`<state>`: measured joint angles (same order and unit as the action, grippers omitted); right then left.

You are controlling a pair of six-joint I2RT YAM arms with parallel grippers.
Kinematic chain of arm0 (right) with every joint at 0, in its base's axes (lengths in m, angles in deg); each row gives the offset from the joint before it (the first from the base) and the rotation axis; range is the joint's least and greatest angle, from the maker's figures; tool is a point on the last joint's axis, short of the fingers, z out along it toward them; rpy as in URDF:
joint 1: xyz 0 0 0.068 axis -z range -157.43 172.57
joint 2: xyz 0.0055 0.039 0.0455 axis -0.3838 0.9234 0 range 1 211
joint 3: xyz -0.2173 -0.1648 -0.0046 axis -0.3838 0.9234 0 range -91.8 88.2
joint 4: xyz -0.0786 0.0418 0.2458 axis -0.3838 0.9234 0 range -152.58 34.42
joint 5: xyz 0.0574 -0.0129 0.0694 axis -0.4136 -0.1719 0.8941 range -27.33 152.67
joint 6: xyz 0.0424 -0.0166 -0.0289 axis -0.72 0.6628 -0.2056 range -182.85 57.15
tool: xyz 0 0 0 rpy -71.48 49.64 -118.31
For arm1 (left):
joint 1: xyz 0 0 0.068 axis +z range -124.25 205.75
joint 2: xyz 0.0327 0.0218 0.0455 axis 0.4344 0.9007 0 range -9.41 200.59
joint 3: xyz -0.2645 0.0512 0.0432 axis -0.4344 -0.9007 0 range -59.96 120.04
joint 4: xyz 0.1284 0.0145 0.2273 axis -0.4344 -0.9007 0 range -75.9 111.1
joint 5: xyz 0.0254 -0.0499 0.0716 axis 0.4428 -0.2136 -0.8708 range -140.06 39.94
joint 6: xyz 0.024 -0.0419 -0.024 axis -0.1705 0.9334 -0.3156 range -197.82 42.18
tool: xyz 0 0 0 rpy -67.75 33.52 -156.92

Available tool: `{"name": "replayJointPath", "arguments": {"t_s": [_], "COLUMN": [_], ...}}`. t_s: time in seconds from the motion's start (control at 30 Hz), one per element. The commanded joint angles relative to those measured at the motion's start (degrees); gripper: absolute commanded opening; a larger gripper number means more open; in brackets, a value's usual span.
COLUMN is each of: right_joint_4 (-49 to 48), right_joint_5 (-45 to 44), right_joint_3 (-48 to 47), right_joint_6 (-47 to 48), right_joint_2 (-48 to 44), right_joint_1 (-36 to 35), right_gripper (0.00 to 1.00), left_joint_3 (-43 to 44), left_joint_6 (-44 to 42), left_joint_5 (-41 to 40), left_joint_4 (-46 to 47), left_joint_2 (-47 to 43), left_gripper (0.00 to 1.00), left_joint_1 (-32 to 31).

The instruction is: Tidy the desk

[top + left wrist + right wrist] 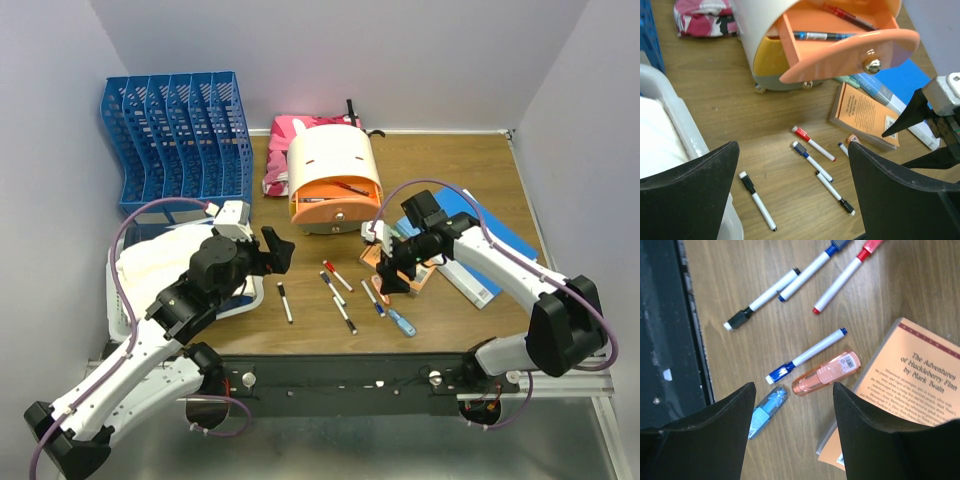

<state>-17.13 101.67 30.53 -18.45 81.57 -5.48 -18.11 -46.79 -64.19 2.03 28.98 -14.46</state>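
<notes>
Plainly, the table (pixel 470 160) fills the scene from the black near rail to the far wall. It is rigid and fixed, so the handling falls to what lies loose on it. Near the middle lie several markers (pixel 344 316), which look light, round and slick. They would probably roll and are best pinched across mid-barrel. Just right of them an orange tube (pixel 826 373) lies just beside a paperback (pixel 920 375), stiff and flat, probably liftable only by an edge.

The right fingers (pixel 392 276) hang spread and empty above that tube. The left fingers (pixel 278 250) stand spread wide, also empty, over the left side. Farther back sits an orange organizer (pixel 335 180), its drawer open.

The left arm hides much of the white tray (pixel 682 120). The tube's label is too small to read, and a finger cuts off the paperback's near corner.
</notes>
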Motion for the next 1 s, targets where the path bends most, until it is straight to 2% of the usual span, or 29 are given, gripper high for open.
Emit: {"name": "replayJointPath", "arguments": {"t_s": [0.0,0.13,0.2,0.3,0.37,0.43,0.53,0.67,0.7,0.73,0.77,0.83,0.97], "right_joint_4": [-4.4,-6.7,-6.6,-4.7,-3.1,1.1,5.4,9.3,11.1,12.7,14.1,17.0,23.3], "right_joint_5": [-9.5,-18.1,-18.5,-14.9,-9.6,-1.8,4.4,8.9,9.8,12.0,13.0,15.4,19.9], "right_joint_3": [1.9,1.9,1.4,0.2,-1.6,-3.2,-6.3,-10.4,-11.1,-13.1,-14.1,-16.1,-22.8], "right_joint_6": [-2.8,-6.1,-6.8,-7.2,-7.2,-5.7,-2.6,4.3,5.9,8.5,13.5,16.8,29.4], "right_joint_2": [-2.3,-2.9,-3.1,-3.2,-3.3,-3.1,-3.1,-1.7,-1.4,-1.0,-0.5,1.0,4.3], "right_joint_1": [-0.6,0.5,1.7,3.9,5.3,6.6,6.9,6.9,6.9,6.9,6.9,7.0,6.9], "right_gripper": [0.71,0.72,0.72,0.73,0.72,0.69,0.64,0.59,0.56,0.48,0.45,0.41,0.36], "left_joint_3": [-2.6,-3.1,-3.1,-3.1,-2.9,-2.7,-2.5,-2.3,-2.5,-3.1,-3.5,-4.7,-5.9], "left_joint_6": [5.7,6.7,6.9,6.9,6.7,6.3,5.1,2.3,1.1,0.6,0.3,-0.3,-0.4], "left_joint_5": [-0.3,0.3,0.3,0.6,1.0,1.6,2.2,3.1,3.1,3.1,3.2,3.6,4.1], "left_joint_4": [-2.7,-3.9,-4.3,-4.8,-5.4,-5.7,-5.6,-5.2,-5.1,-4.8,-3.9,-2.4,-1.3], "left_joint_2": [-1.6,-1.3,-1.0,0.0,1.2,2.6,4.4,5.9,6.0,6.1,5.9,5.6,5.1], "left_gripper": [0.99,0.99,0.99,0.99,0.99,0.99,0.99,0.99,0.99,0.99,0.99,0.99,0.99], "left_joint_1": [0.1,0.1,0.1,0.1,0.1,0.2,0.2,0.2,0.2,0.2,0.2,0.2,0.2]}}
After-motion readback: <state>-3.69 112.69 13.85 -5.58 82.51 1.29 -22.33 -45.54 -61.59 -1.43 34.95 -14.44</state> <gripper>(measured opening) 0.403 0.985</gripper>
